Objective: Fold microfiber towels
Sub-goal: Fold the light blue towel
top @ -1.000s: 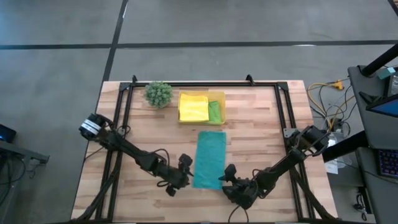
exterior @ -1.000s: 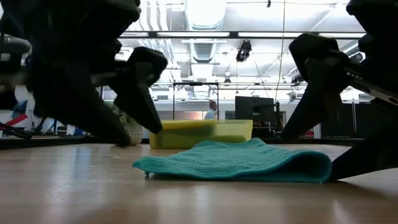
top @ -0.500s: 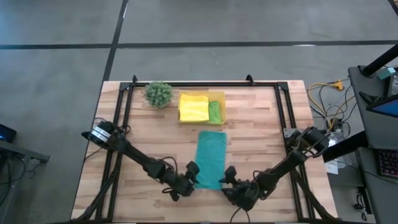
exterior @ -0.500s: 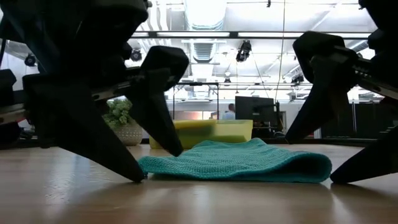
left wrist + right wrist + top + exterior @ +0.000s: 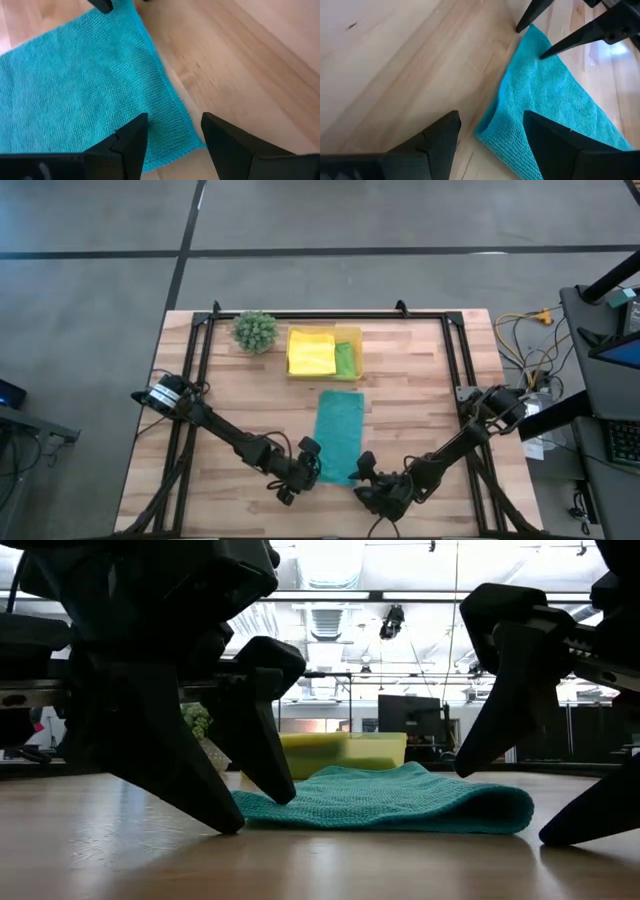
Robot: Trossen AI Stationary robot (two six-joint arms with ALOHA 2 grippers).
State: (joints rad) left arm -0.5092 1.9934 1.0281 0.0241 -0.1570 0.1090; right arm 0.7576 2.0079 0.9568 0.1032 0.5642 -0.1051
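Teal fuzzy microfiber towel (image 5: 339,434), folded into a long strip, lies flat on the light wooden desk (image 5: 420,390), centre of the high view. Left hand (image 5: 311,461) sits at the strip's lower left corner, fingers spread wide, straddling that corner, tips on the desk. Right hand (image 5: 361,474) is at the lower right corner, fingers also wide. Upper centre: rigid yellow rectangular tray (image 5: 352,337) holding folded yellow towel (image 5: 311,352) and lime green towel (image 5: 345,360).
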